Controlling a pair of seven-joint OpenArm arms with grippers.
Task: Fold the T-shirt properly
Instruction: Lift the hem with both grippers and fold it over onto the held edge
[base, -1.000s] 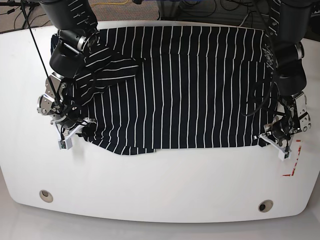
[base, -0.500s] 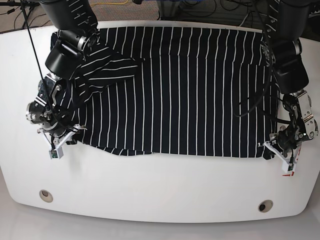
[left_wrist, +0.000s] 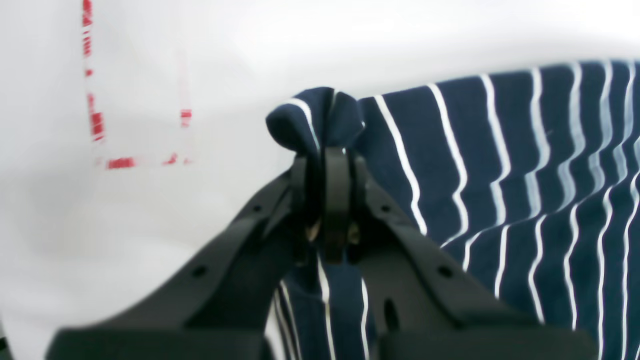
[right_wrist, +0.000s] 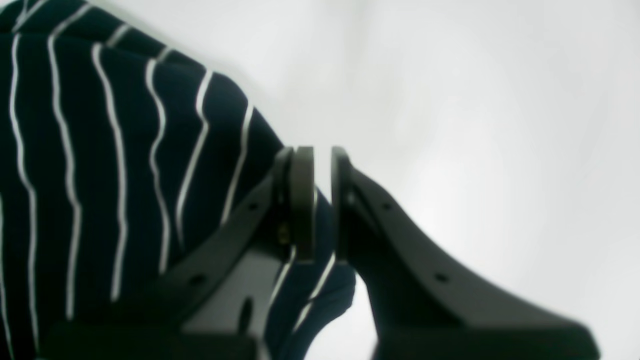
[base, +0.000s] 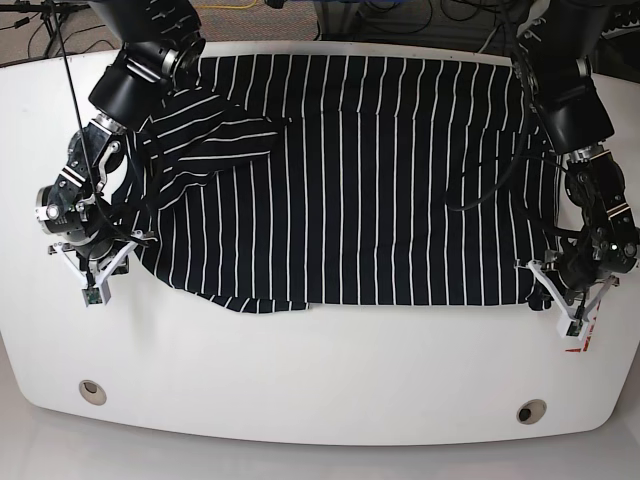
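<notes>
Gripping T-shirt (base: 380, 180) corners, both hands (pinched)

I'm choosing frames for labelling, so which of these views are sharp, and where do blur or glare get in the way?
Base view: sharp and evenly lit, stripes on the T-shirt crisp. Left wrist view: soft; red marks on the table smeared, left gripper edges fuzzy. Right wrist view: blurriest, table washed out to pale grey, right gripper and stripes soft.
</notes>
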